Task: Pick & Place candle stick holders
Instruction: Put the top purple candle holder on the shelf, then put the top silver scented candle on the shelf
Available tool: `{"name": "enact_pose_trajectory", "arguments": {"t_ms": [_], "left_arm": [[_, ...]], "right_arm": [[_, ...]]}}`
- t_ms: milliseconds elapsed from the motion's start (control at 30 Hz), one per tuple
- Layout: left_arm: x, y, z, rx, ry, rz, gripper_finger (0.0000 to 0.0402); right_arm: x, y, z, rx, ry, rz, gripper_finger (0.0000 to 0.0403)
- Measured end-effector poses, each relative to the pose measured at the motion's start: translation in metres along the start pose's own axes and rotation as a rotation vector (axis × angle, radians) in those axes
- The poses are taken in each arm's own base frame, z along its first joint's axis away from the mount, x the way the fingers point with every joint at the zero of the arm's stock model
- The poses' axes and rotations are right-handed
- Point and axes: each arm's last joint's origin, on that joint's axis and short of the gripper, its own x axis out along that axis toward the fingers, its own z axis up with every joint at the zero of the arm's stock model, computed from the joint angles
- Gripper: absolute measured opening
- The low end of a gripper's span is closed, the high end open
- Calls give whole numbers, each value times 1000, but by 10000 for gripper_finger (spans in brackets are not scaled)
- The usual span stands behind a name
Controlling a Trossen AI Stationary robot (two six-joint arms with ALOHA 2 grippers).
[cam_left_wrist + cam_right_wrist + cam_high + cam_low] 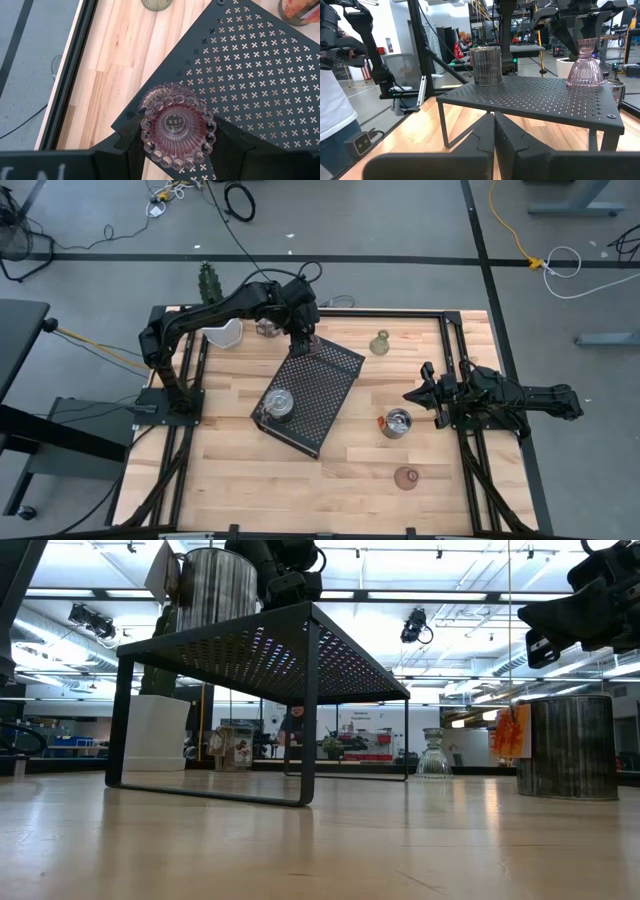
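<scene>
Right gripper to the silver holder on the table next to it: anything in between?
Nothing visible. The right gripper, fingers shut, hangs just beside the silver holder with only bare wood table between them. The black tray stands further left, out of that path.

Robotics lab — ceiling light strips [440, 590], floor cables [520, 230], framed wooden table [230, 470]
</scene>
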Motion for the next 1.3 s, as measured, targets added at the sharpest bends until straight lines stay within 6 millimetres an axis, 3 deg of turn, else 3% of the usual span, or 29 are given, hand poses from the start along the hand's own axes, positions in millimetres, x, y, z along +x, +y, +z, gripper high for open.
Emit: {"name": "enact_pose_trajectory", "arguments": {"t_ms": [433,1300], "left_arm": [[0,0,1,0,-5,1,211],[0,0,2,0,-19,4,213]], "right_arm": [[0,0,0,0,0,0,12],[0,0,0,0,0,0,12]]}}
